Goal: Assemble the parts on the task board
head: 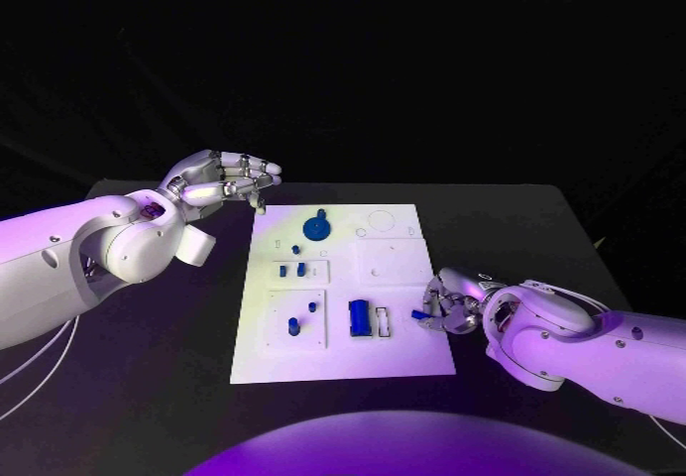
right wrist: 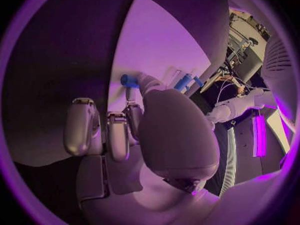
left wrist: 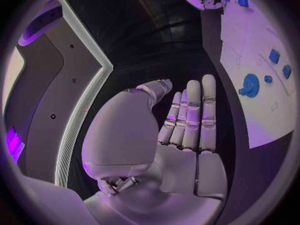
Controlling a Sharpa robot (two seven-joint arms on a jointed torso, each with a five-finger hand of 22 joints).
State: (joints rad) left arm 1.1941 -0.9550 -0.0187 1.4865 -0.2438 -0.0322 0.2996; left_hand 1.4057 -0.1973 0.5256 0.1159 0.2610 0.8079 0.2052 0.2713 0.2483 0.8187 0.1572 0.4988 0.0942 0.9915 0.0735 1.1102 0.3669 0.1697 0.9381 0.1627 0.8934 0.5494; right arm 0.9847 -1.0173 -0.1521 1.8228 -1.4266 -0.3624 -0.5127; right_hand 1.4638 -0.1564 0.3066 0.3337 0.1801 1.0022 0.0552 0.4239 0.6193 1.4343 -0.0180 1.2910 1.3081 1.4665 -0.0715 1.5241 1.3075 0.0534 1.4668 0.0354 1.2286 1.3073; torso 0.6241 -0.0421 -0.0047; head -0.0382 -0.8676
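Note:
The white task board (head: pixel 407 357) lies in the middle of the black table. On it are a blue gear (head: pixel 317 228), several small blue parts (head: pixel 293 269) and a taller blue block (head: pixel 358 317). My right hand (head: pixel 458 300) is at the board's right edge and pinches a small blue part (head: pixel 420 315) well above the board; the right wrist view shows that part (right wrist: pixel 129 80) at my fingertips (right wrist: pixel 132 110). My left hand (head: pixel 222 181) hovers off the board's far left corner, fingers apart and holding nothing. In the left wrist view my left hand (left wrist: pixel 187 130) is flat, with the gear (left wrist: pixel 250 85) beyond it.
An empty narrow slot (head: pixel 382 319) sits beside the blue block. A round recess (head: pixel 384 220) marks the board's far right part. Bare black table (head: pixel 171 337) lies to the left of the board.

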